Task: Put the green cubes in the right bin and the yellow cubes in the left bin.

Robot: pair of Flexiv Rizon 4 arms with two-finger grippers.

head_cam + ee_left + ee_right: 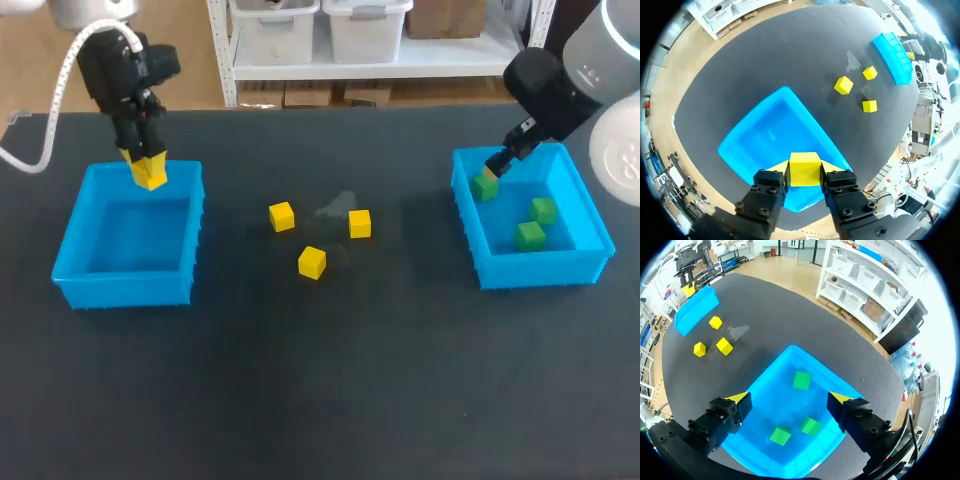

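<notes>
**Hanging a yellow cube right over the bin, drop is looking good**

The left gripper is pinching a yellow cube between its fingers, upper left of the frame. It's sitting over the inside of the left bin rather than over the back wall. I'm guessing that letting go here is risking a clip on the rim and a bounce out behind the bin. Three loose yellow cubes are lying in the middle of the frame. Over on the right, the right gripper is hanging spread wide and empty above the right bin, with three green cubes lying inside.
</notes>
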